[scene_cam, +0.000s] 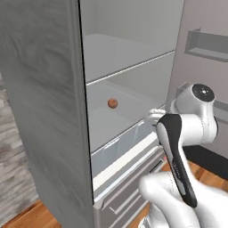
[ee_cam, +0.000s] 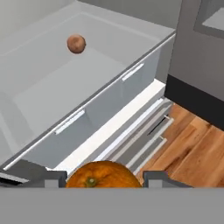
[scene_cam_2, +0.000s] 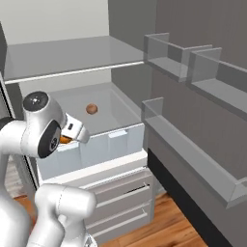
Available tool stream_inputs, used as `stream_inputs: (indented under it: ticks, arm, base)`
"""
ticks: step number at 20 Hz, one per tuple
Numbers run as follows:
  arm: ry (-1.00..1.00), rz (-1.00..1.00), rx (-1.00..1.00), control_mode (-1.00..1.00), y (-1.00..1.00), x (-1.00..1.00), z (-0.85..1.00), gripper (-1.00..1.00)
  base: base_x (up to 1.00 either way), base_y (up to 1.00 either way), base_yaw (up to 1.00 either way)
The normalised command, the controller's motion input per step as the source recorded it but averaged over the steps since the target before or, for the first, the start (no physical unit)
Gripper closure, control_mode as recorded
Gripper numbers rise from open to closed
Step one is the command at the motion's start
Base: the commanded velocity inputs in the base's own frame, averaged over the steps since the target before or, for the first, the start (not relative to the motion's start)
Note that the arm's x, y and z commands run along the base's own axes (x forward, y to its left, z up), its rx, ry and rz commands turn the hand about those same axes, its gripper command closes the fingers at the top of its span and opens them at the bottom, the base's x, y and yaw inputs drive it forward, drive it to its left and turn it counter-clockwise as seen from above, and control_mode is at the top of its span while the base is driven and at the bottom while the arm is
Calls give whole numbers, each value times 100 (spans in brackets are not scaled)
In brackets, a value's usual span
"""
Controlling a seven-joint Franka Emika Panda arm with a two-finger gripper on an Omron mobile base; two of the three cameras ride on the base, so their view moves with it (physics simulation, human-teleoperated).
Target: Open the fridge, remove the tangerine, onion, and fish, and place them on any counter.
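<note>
The fridge [scene_cam: 44,111] stands open, its door shelves [scene_cam_2: 193,62] swung out to the right. The reddish-brown onion [scene_cam: 112,103] [scene_cam_2: 91,109] [ee_cam: 76,43] lies alone on the lower shelf above the clear drawer front. My gripper [ee_cam: 103,180] [scene_cam_2: 72,132] hovers in front of that drawer, outside the shelf, shut on the bright orange tangerine [ee_cam: 103,175], which sits between the two dark fingertips [ee_cam: 52,178]. A sliver of the tangerine [scene_cam_2: 65,140] peeks out under the hand. The fish and the counter are out of view.
A glass shelf [scene_cam_2: 72,58] spans the fridge above the onion's shelf. Grey lower drawers [scene_cam_2: 120,193] sit below the clear drawer front [ee_cam: 100,105]. The door's black band [ee_cam: 192,100] and wooden floor [ee_cam: 192,148] lie to the right. The fridge's side wall closes the left.
</note>
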Motion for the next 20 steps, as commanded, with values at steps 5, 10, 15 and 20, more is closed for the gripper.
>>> stream_inputs:
  ticks: [5, 10, 15, 20]
  arm:
    - [0, 0, 0, 100, 0, 0, 0, 100]
    - [0, 0, 0, 100, 0, 0, 0, 100]
    - [0, 0, 0, 100, 0, 0, 0, 100]
    - [0, 0, 0, 100, 0, 0, 0, 100]
  base:
    - [-100, 0, -19]
    - [-61, 3, -80]
    - [-31, 0, -91]
    - [-32, -3, -85]
